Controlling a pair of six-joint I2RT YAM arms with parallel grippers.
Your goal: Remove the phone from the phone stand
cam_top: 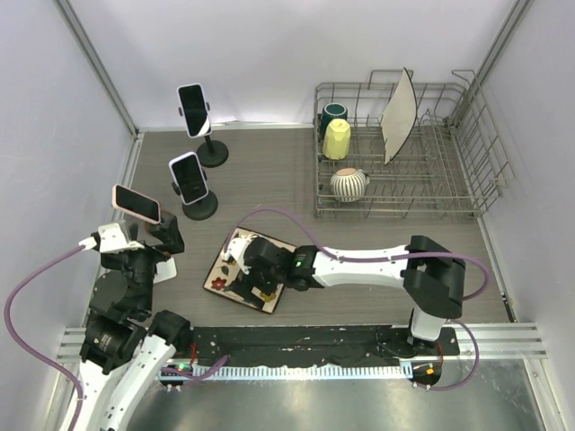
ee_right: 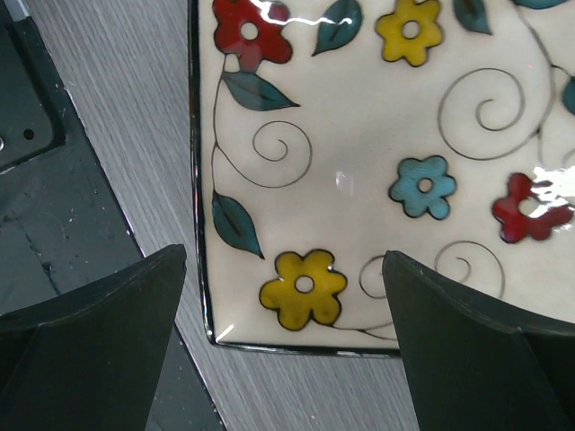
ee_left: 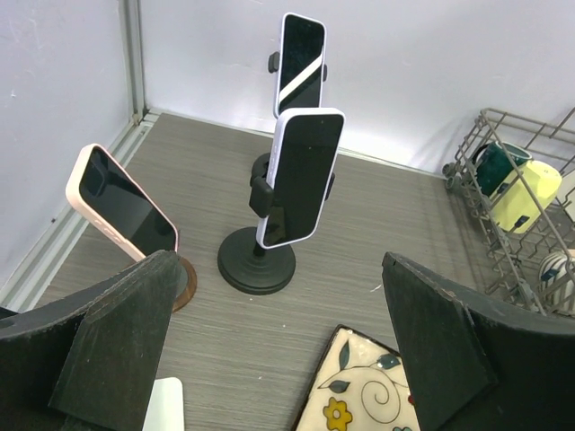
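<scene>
The pink phone (cam_top: 137, 204) sat tilted on its stand (ee_left: 184, 283), left of the plate (ee_right: 359, 117) and nearer the arms than the other phones. The middle phone (cam_top: 189, 177) and the far phone (cam_top: 194, 109) stood on black stands (ee_left: 257, 268) beyond the plate's far left corner, one behind the other. No claw touched any phone, so the task looked barely begun: the approach, the grasp and the lift all remained. Which phone was meant could not be told for sure, though the pink phone lay closest to a claw.

The left gripper (ee_left: 277, 269) hovered high just left of the plate, aimed away from the bases toward the phones. Its claw was wide and empty, with the pink phone off to its left side, not between the fingers. The right arm stretched leftward, and the right gripper (ee_right: 284, 260) hung over the plate, pointing down, claw wide too and holding nothing.
</scene>
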